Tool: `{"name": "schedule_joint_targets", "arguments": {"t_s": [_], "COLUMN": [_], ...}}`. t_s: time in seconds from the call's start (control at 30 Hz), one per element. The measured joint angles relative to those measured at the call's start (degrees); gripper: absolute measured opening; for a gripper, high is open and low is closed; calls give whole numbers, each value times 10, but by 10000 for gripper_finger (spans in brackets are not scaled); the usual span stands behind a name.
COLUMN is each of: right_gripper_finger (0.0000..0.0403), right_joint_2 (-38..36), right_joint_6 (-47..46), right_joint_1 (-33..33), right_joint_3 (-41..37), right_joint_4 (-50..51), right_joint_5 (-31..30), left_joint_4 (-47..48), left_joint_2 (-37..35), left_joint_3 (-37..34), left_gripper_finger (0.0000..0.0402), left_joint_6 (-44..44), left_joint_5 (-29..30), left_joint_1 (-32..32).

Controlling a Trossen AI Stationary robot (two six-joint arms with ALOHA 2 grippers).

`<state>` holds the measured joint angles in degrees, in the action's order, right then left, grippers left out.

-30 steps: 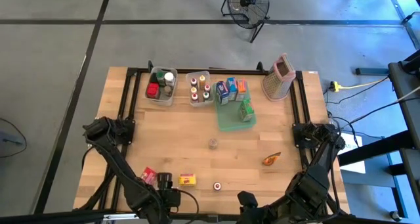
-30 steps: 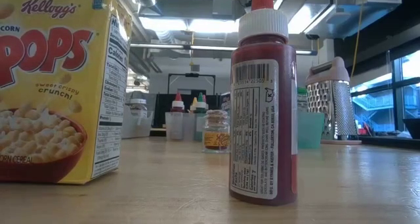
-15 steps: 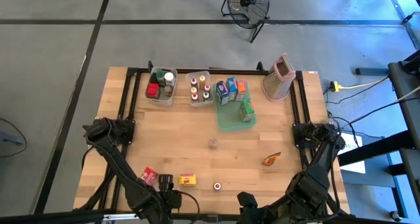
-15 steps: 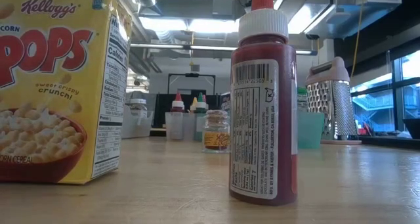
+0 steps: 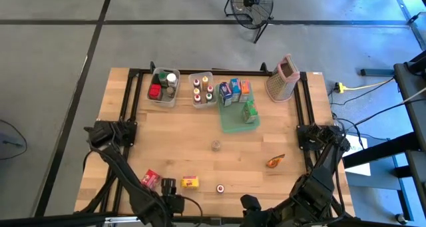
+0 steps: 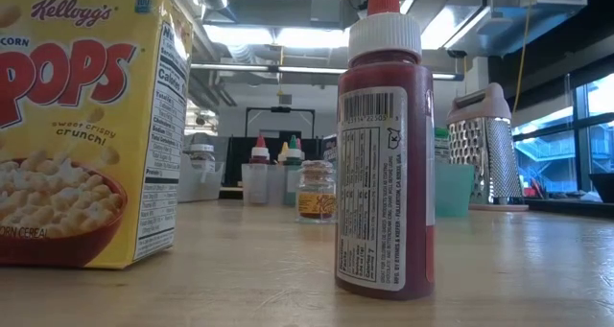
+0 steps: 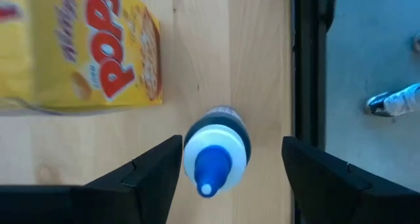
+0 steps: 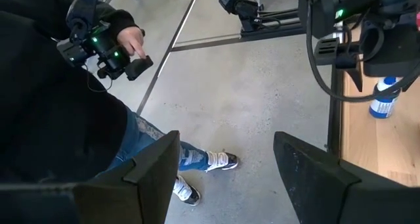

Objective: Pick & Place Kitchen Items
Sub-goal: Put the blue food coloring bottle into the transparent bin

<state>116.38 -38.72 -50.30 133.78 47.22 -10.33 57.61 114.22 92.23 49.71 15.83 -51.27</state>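
Observation:
A small bottle with a white cap and blue tip stands upright on the wood near the table's near edge; the right wrist view also shows this bottle. My left gripper hangs above it, open, pointing down, one finger on either side of the cap with a gap on each side. Beside it stands a yellow cereal carton. In the high view my left gripper is at the near left. My right gripper is open, held high past the near edge, with nothing between its fingers.
A red packet, a red-tipped bottle, a small jar and an orange packet are on the wood. Two clear bins, a green tray and a grater line the far side. A person stands off the near edge.

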Motion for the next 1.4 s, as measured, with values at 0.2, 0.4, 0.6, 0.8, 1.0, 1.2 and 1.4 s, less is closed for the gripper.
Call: {"name": "schedule_joint_targets", "arguments": {"t_s": [0.2,0.4,0.6,0.8,1.0,1.2,1.4], "right_gripper_finger": [250,250,250,250,250,250,250], "right_joint_2": [0,0,0,0,0,0,0], "right_joint_6": [-1,-1,-1,-1,-1,-1,0], "right_joint_1": [0,0,0,0,0,0,0], "right_joint_3": [0,0,0,0,0,0,0], "right_joint_4": [0,0,1,1,1,1,1], "right_joint_5": [0,0,0,0,0,0,0], "left_joint_4": [0,0,0,-7,-14,-22,14], "left_joint_2": [11,11,11,9,7,6,11], "left_joint_3": [0,0,0,-20,-32,-31,23], "left_gripper_finger": [244,225,202,171,156,156,154], "left_joint_6": [-7,-10,-10,3,20,20,31], "left_joint_5": [-3,6,8,5,8,-10,-66], "left_joint_1": [0,0,3,5,5,5,5]}}
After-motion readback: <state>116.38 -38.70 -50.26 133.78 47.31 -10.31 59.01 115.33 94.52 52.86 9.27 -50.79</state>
